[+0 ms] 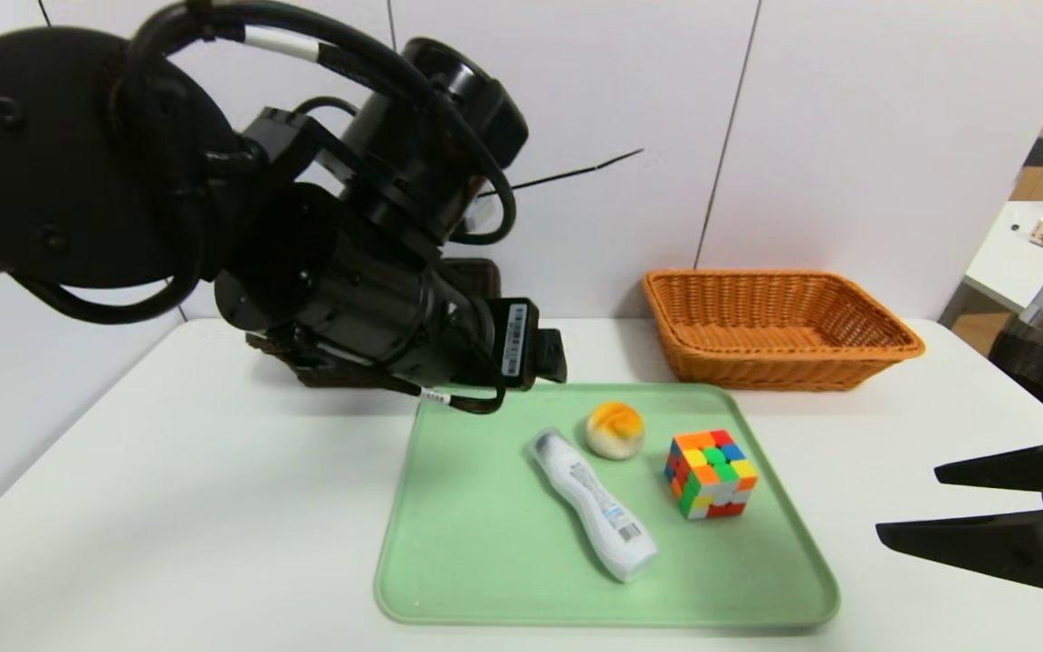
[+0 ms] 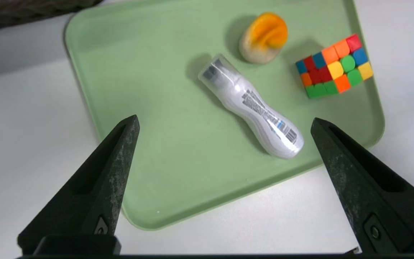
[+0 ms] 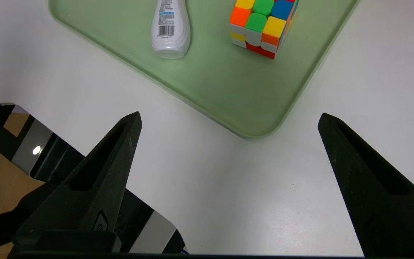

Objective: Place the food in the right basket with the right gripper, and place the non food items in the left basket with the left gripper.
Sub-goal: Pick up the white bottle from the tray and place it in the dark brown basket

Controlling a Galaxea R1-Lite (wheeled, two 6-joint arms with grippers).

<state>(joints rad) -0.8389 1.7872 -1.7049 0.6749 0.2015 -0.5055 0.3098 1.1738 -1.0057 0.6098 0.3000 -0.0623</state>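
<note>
The food, a small orange-and-cream bun [image 1: 615,429] [image 2: 264,37], lies on a green tray [image 1: 485,561]. Beside it lie a white labelled bottle [image 1: 592,503] [image 2: 252,104] and a multicoloured cube [image 1: 710,473] [image 3: 262,27]. My left gripper [image 2: 225,120] hangs open and empty above the tray's near-left part, short of the bottle. The left arm [image 1: 349,272] hides most of the dark brown left basket [image 1: 476,272] [image 2: 13,14]. The orange-tan right basket [image 1: 757,367] stands behind the tray and holds nothing. My right gripper [image 1: 909,501] [image 3: 229,115] is open over bare table, right of the tray.
The tray [image 3: 228,90] takes up the middle of the white table [image 1: 168,507]. The table's front edge [image 3: 84,154] runs close under the right gripper. A white wall stands behind the baskets, and a side table [image 1: 1010,263] with boxes is at the far right.
</note>
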